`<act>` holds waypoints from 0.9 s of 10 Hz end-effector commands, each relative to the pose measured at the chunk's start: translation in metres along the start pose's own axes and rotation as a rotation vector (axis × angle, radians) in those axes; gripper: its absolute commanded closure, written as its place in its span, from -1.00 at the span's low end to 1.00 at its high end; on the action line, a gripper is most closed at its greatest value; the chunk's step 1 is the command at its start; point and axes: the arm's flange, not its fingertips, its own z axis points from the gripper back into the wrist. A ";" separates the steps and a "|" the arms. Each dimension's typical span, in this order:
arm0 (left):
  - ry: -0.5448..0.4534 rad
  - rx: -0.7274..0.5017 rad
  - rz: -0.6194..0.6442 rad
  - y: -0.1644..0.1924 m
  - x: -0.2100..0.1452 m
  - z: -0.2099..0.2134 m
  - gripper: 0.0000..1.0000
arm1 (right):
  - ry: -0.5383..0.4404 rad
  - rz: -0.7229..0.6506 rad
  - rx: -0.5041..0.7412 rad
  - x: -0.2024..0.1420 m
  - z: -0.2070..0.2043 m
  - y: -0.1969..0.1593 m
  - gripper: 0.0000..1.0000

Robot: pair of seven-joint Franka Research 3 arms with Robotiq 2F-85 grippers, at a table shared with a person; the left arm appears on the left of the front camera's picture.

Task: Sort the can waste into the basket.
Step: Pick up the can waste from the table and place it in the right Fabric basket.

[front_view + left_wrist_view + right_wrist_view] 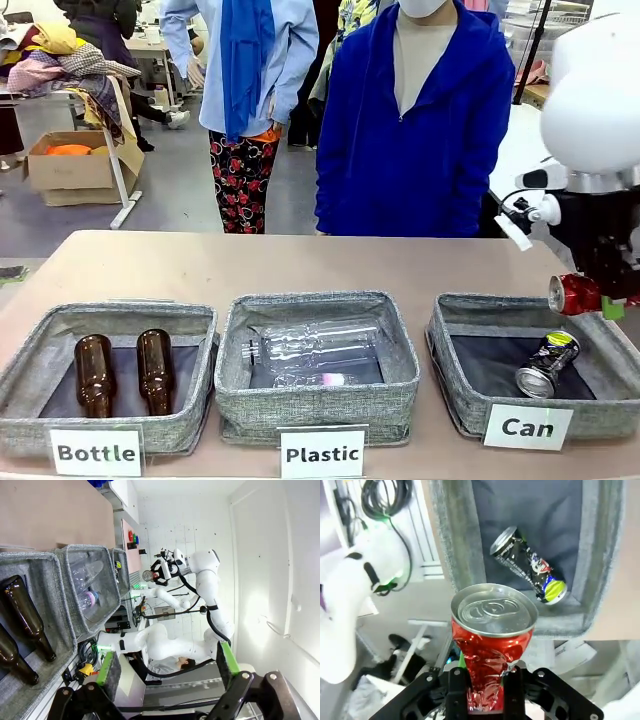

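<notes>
Fingers of the right gripper [485, 680] clamped on the crushed red can [492, 642] — long axis across them. "Can" basket [455, 385] lies below, slightly inboard (dark can [547, 364] already inside); left gripper [167, 667] parted, idle.

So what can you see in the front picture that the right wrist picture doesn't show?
Only the front view shows the two brown glass bottles in the grey fabric bin labelled Bottle, the clear plastic bottles in the grey bin labelled Plastic, and the white Can card.

Only the right wrist view clearly shows the pull tab on the crushed red can's silver top.

Both show the right end effector shut on the crushed red metal can, and the dark printed metal can lying in the grey woven Can basket.
</notes>
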 end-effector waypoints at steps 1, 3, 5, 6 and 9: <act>0.010 -0.007 -0.014 -0.002 -0.004 0.000 -1.00 | -0.080 0.036 -0.022 -0.005 -0.015 0.013 0.65; 0.010 -0.007 -0.014 -0.002 -0.004 0.000 -1.00 | -0.095 0.040 -0.049 -0.005 -0.018 0.013 0.65; 0.010 -0.007 -0.014 -0.002 -0.004 0.000 -1.00 | -0.098 0.063 -0.094 -0.004 -0.019 0.012 -0.02; 0.010 -0.007 -0.014 -0.002 -0.004 0.000 -1.00 | -0.099 0.058 -0.098 -0.002 -0.020 0.012 -0.69; 0.010 -0.007 -0.014 -0.002 -0.004 0.000 -1.00 | -0.107 0.034 -0.094 0.000 -0.020 0.011 -1.00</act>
